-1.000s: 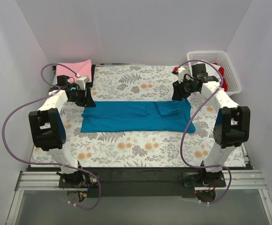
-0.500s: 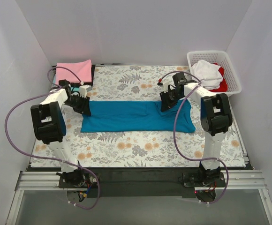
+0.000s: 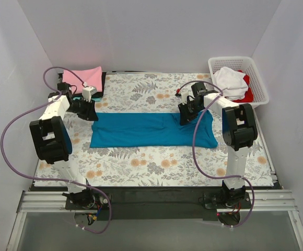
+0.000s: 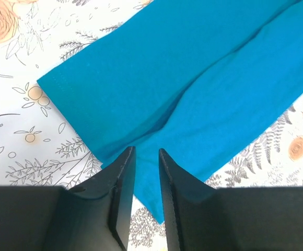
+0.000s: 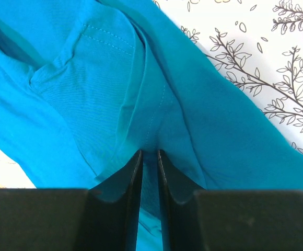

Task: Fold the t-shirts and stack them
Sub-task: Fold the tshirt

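A deep teal t-shirt (image 3: 151, 129) lies spread in a long strip across the floral table cloth (image 3: 141, 162). My left gripper (image 3: 91, 112) is at its far left corner. In the left wrist view the jaws (image 4: 147, 151) stand narrow, with the teal cloth (image 4: 193, 78) running below them and a crease leading in. My right gripper (image 3: 186, 117) is on the shirt's far edge near the right end. There the jaws (image 5: 149, 152) pinch a puckered seam of the teal fabric (image 5: 89, 78).
A folded pink t-shirt (image 3: 83, 78) lies at the far left corner. The white lattice basket (image 3: 263, 89) at the far right holds a white shirt (image 3: 230, 81) over a red one (image 3: 248, 94). White walls close in three sides.
The right arm came down onto the shirt's far edge. The left gripper shifted slightly left to the corner. Both sets of jaws narrowed, the right one onto the cloth.
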You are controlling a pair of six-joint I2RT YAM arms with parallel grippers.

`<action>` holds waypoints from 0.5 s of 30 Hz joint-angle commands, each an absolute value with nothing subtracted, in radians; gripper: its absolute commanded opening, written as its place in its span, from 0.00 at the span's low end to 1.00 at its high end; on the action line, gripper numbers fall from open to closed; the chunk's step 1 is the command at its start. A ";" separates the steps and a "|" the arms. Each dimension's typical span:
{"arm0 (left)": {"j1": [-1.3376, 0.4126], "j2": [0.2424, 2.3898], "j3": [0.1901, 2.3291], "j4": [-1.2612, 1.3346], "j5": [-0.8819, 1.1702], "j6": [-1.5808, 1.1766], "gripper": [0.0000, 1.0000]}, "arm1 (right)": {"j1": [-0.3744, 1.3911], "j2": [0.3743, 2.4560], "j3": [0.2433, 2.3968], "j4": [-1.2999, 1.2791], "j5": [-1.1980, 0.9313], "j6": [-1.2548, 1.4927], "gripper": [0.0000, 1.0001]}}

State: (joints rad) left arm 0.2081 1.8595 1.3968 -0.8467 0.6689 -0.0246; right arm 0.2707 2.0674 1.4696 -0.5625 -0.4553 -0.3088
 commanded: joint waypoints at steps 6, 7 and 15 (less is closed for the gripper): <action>0.218 1.884 1.450 -1.028 0.723 0.104 0.15 | 0.281 2.085 1.465 -0.523 -0.348 -0.328 0.24; 0.216 1.897 1.457 -1.031 0.723 0.104 0.15 | 0.282 2.086 1.468 -0.522 -0.333 -0.331 0.24; 0.218 2.020 1.508 -1.011 0.696 0.080 0.11 | 0.321 2.112 1.505 -0.523 -0.241 -0.383 0.23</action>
